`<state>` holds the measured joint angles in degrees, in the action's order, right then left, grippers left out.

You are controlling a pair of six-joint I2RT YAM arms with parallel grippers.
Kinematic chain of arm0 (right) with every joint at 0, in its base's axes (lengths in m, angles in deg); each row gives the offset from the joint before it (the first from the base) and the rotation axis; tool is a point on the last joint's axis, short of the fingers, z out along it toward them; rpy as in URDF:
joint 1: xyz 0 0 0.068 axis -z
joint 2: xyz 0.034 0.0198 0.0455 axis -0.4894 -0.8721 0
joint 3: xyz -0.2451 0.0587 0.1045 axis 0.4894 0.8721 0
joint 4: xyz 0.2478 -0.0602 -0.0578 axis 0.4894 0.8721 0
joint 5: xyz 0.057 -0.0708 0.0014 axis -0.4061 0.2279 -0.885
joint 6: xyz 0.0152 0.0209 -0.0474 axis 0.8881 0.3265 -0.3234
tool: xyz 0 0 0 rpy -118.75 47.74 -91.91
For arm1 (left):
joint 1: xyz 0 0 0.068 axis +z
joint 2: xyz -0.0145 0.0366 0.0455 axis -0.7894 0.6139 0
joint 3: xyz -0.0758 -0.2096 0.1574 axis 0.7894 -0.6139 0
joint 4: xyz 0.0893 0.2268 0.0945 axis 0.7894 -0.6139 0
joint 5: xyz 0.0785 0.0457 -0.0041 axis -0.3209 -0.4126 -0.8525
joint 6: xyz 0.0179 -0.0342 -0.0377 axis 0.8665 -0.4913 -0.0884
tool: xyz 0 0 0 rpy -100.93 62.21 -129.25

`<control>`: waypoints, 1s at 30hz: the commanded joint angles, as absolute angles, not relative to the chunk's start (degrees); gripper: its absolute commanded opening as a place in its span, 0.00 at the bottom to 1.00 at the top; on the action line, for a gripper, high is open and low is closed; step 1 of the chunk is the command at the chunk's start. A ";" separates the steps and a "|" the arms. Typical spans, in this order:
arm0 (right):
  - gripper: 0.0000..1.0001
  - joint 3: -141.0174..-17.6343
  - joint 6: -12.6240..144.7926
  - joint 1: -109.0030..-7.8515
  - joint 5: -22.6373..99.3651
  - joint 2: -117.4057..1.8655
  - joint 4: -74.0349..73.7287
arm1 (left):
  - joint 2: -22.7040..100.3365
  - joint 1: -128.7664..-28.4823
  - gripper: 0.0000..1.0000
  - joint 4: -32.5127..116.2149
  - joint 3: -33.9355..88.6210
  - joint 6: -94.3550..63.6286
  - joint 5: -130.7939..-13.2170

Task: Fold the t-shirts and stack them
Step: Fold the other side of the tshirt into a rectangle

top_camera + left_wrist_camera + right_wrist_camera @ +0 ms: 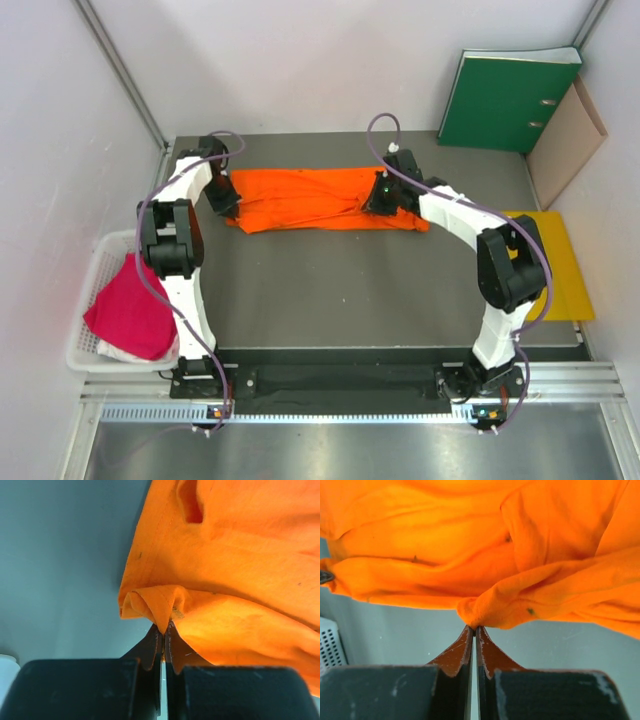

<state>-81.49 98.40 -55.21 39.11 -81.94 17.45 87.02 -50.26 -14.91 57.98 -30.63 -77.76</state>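
The orange t-shirt (320, 198) lies as a long folded band across the far part of the grey table. My left gripper (226, 200) is shut on its left end; in the left wrist view the gripper (164, 628) pinches a fold of orange cloth (235, 570). My right gripper (385, 195) is shut on the shirt's right part; in the right wrist view the gripper (474, 628) pinches a bunched edge of orange cloth (470, 555). The magenta-pink t-shirt (130, 312) lies crumpled in the white mesh basket (105, 250) at the left.
A yellow envelope (562, 262) lies at the table's right edge. A green binder (508, 98) and a brown folder (566, 140) lean at the back right. White walls enclose the table on the left and the back.
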 commanded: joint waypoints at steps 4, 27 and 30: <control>0.00 -91.12 93.64 -55.67 43.19 -87.51 19.20 | 86.63 -48.52 0.00 -14.48 63.27 -31.03 -77.19; 0.02 -106.87 87.83 -53.21 44.16 -97.36 23.60 | 96.39 -47.29 0.99 -16.77 77.25 -32.08 -69.37; 0.02 -108.19 87.31 -52.68 44.16 -98.06 23.86 | 96.39 -47.20 0.99 -15.98 76.82 -32.26 -68.67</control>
